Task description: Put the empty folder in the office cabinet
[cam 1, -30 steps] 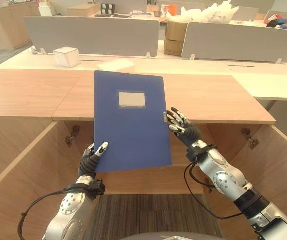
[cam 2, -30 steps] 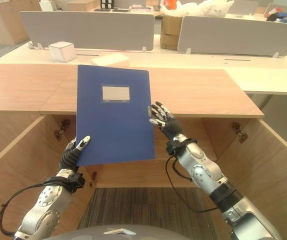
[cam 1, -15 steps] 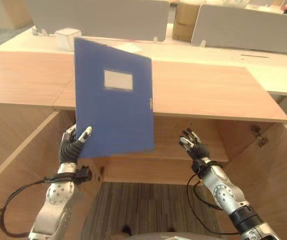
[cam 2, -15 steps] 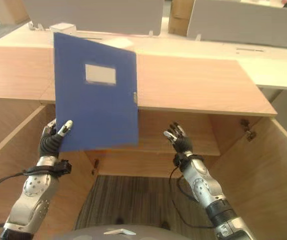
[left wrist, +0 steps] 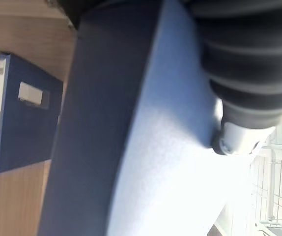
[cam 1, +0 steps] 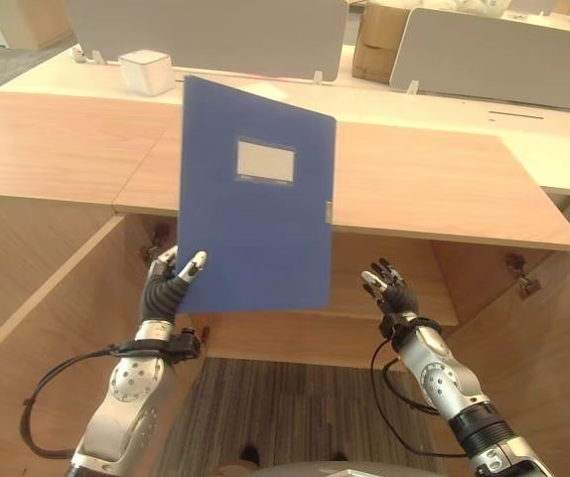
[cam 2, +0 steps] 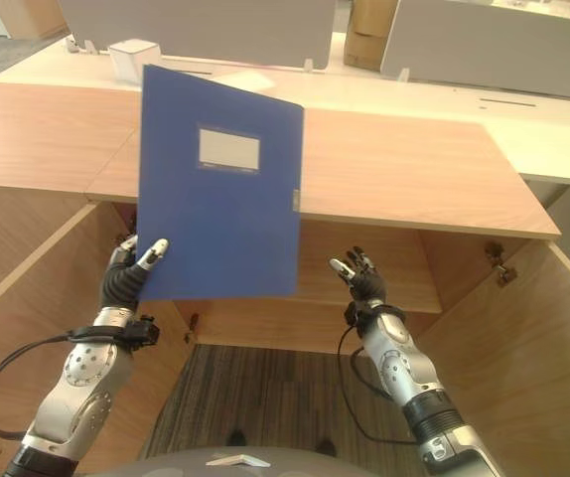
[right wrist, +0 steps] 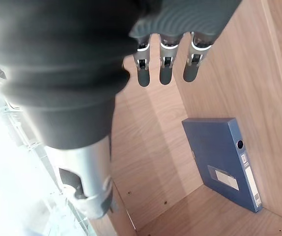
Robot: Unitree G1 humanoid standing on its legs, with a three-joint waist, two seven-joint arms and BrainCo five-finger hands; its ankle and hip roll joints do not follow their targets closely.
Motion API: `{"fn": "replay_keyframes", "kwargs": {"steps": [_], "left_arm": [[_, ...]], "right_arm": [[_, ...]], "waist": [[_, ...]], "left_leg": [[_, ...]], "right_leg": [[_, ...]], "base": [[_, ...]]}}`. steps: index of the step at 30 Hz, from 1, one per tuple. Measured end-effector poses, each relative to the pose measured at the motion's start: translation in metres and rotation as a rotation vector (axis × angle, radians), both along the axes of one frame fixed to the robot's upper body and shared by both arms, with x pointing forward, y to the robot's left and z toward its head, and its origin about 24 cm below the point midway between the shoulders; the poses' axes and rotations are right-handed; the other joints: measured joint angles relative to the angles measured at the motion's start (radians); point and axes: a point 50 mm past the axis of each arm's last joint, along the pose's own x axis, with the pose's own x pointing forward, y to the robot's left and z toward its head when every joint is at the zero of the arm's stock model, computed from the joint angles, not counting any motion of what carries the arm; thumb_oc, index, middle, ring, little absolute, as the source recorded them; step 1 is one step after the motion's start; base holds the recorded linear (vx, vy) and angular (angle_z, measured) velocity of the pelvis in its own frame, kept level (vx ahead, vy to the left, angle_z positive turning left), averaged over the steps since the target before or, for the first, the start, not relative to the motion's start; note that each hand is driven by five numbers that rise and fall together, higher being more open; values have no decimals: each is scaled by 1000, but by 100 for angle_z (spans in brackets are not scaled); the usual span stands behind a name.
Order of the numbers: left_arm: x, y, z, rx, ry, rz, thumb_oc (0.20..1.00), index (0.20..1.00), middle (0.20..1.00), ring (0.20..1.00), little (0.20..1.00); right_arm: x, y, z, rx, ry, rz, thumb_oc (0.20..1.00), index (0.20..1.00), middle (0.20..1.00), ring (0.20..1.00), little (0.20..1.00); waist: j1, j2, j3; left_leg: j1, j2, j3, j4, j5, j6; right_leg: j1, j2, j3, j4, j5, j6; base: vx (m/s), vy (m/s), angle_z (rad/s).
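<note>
- Left hand [cam 1: 169,288] pinches the blue folder [cam 1: 255,214] at its lower left corner, thumb on the front cover, fingers behind.
- Folder is upright, slightly tilted, held in the air in front of the open office cabinet [cam 1: 57,308]; its top edge overlaps the cabinet's wooden top surface [cam 1: 434,189] in the eye views.
- Right hand [cam 1: 389,293] is apart from the folder, to its lower right, fingers spread and holding nothing, in the cabinet opening.
- Cabinet doors stand swung out on both sides; the opening between them is wide, carpeted floor [cam 1: 285,407] below.
- Inside, a blue box file [right wrist: 223,160] lies flat on a shelf against the inner side wall; bare shelf beside it.
- Beyond the top surface: white desks with grey divider panels [cam 1: 215,35], a white box [cam 1: 148,72], a cardboard box [cam 1: 376,40].
</note>
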Motion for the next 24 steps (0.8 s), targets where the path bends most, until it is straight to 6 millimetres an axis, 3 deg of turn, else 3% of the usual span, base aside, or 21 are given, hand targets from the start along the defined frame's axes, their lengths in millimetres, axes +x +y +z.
{"fn": "replay_keyframes", "kwargs": {"steps": [11,24], "left_arm": [[-2,-10,-7,-44,56,-74,200,200,200,200,200],[-3,-8,-7,-20,61,-90,200,200,200,200,200]], "right_arm": [[25,7,32,-4,-107,13,1000,1000,1000,1000,1000],[23,10,35,26,-111,32,1000,1000,1000,1000,1000]], "waist": [[6,-6,1],[16,-10,4]], "left_leg": [[0,0,0,1,5,6],[1,0,1,0,5,6]], "right_leg": [[0,1,1,0,1,-1],[1,1,1,0,1,-1]], "base": [[-16,-4,0],[-11,1,0]]}}
